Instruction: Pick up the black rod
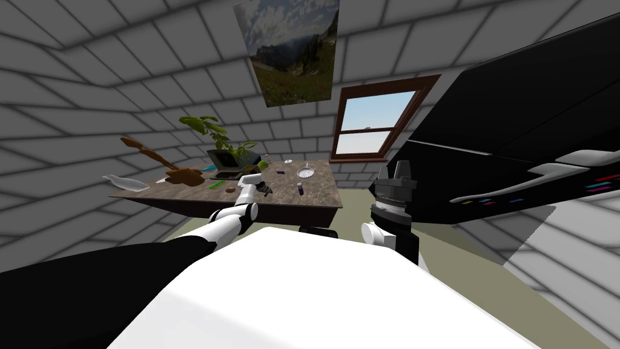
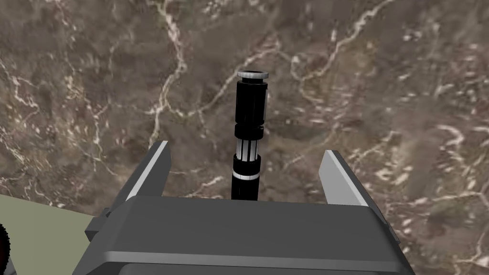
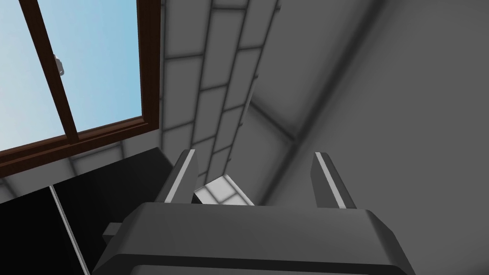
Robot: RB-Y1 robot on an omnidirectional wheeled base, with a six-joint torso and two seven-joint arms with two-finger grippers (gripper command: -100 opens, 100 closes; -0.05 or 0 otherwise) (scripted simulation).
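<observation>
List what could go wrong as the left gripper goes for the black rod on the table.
1. The black rod lies lengthwise between the open fingers of the left gripper; it looks round, so an uneven close might roll it aside.
2. The table lies right beneath the thin fingers; descending too far may jam them.
3. The table's edge is close, so a nudged rod could drop.

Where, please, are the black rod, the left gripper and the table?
black rod (image 2: 251, 102): left wrist view, upper black barrel.
left gripper (image 2: 247, 149): left wrist view, grey body and open fingers at the bottom.
table (image 2: 382, 76): left wrist view, bare marbled brown top.
</observation>
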